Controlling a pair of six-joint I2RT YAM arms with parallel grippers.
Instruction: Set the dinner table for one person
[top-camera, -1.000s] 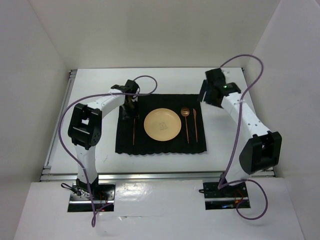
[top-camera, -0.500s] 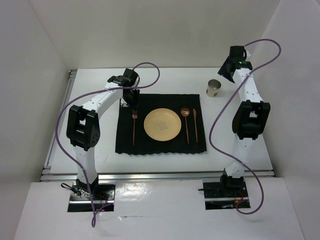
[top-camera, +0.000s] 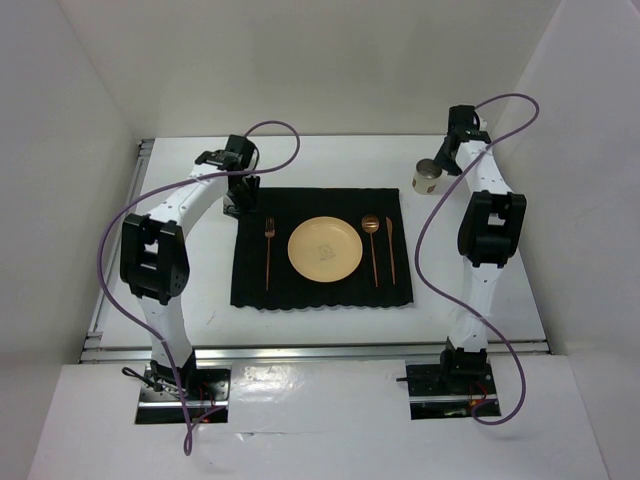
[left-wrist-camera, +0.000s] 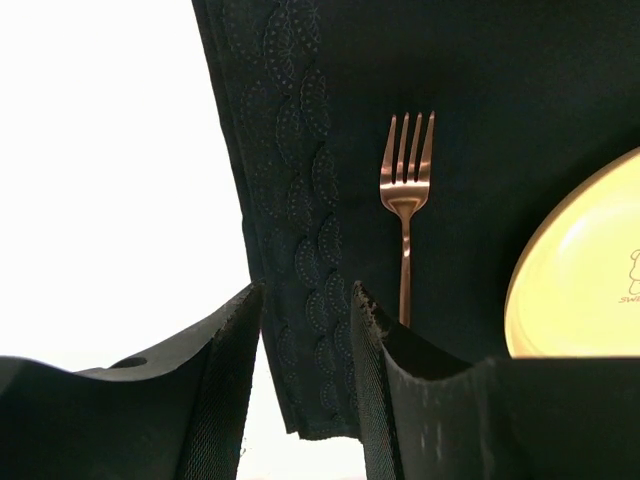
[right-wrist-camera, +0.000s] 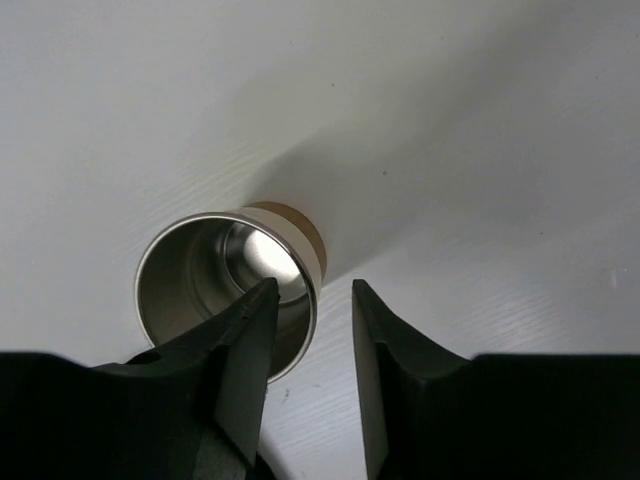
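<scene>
From overhead: left gripper (top-camera: 236, 203) low over the far left corner of a black mat (top-camera: 320, 290), parted and empty. On the mat to its right, a fork (top-camera: 268, 232), then a yellow plate (top-camera: 325, 248), a spoon (top-camera: 370, 224) and a thin copper utensil (top-camera: 390, 250), kind unclear. Over at the right gripper (top-camera: 443, 158), a metal cup (top-camera: 428, 177) just below and in front. Beneath both, the dinner table (top-camera: 330, 165), white, stretching well past either gripper.

From the left wrist: fingers (left-wrist-camera: 225, 380) spread, nothing between but the mat's edge; fork ahead, tines pointing away; plate rim ahead right; bare tabletop left.

From the right wrist: jaws closing, holding nothing; cup upright just ahead, rim crossing behind the finger (right-wrist-camera: 240, 360) on the view's left; touching or not, cannot tell.
</scene>
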